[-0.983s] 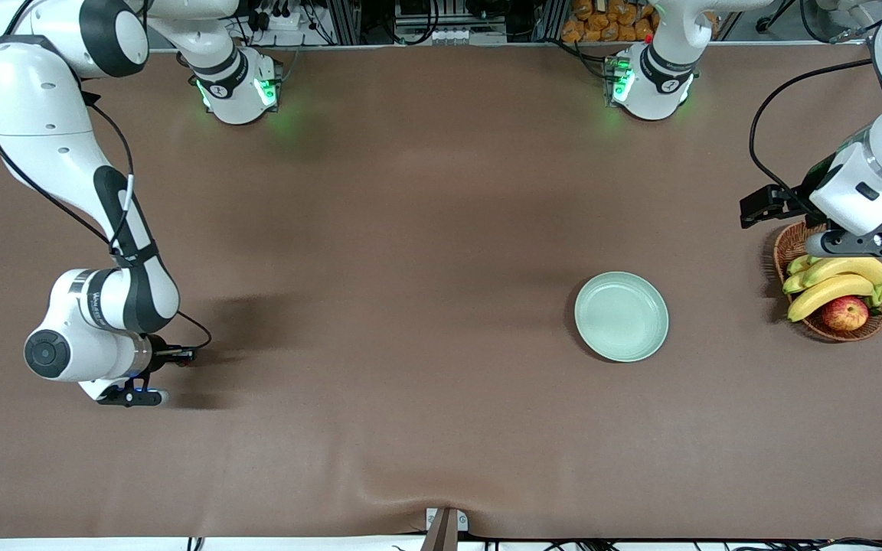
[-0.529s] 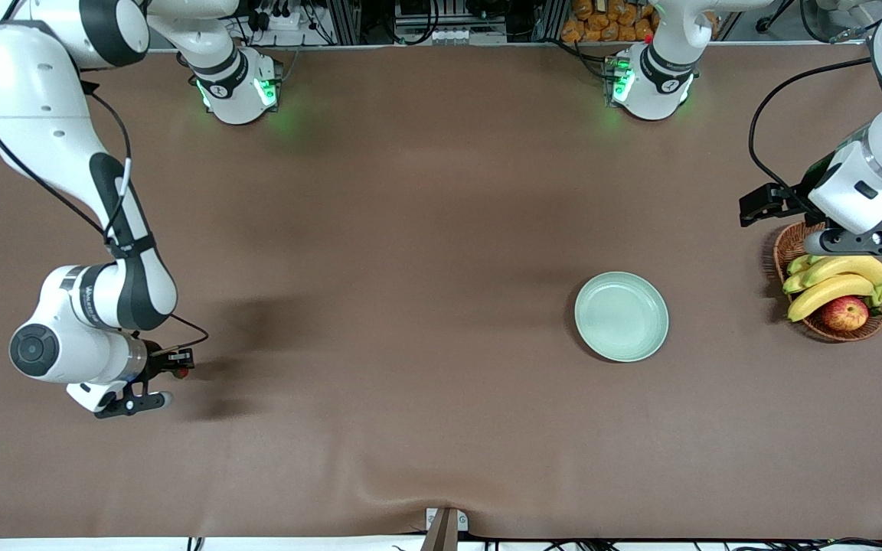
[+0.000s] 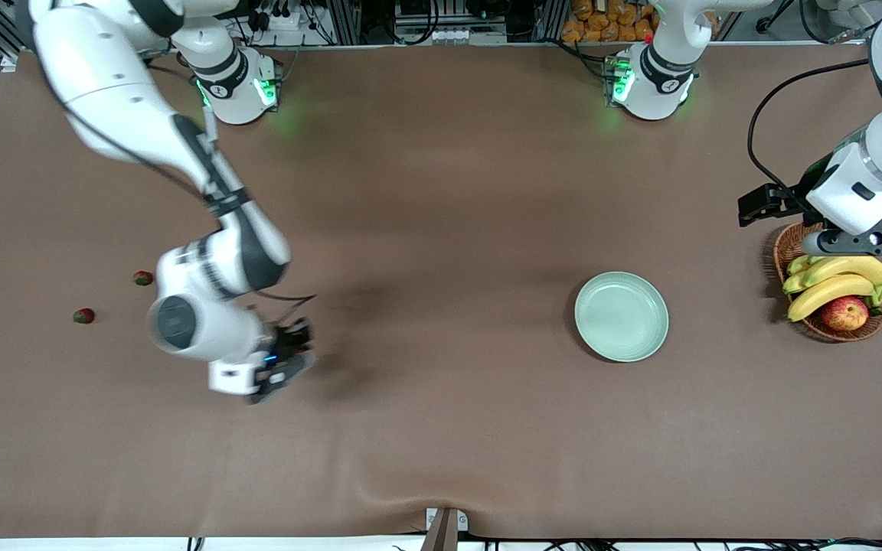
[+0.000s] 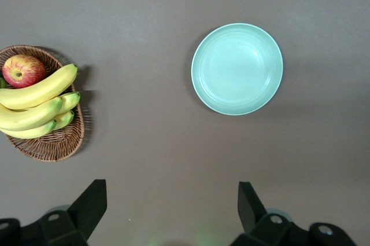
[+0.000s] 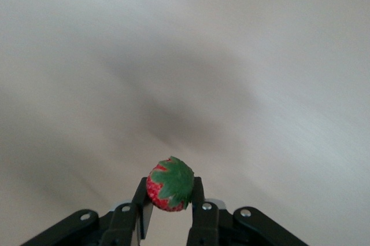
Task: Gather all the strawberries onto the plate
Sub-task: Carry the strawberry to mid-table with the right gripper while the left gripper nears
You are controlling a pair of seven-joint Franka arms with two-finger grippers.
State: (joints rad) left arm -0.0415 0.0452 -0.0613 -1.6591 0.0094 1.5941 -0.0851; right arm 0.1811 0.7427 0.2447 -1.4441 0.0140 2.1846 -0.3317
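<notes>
Where the front view takes in the whole table, the right gripper hangs over bare cloth toward the right arm's end, and what it holds is hidden there. Two strawberries lie near that end's edge, apart from each other (one sits farther from the camera). Toward the left arm's end the plate holds nothing, with the basket of bananas and an apple by the table's edge; the left gripper hovers over the basket. Left wrist view: both fingers stand wide apart with nothing between them, above plate and basket. Right wrist view: the fingers are clamped on a third strawberry, leaf cap showing.
</notes>
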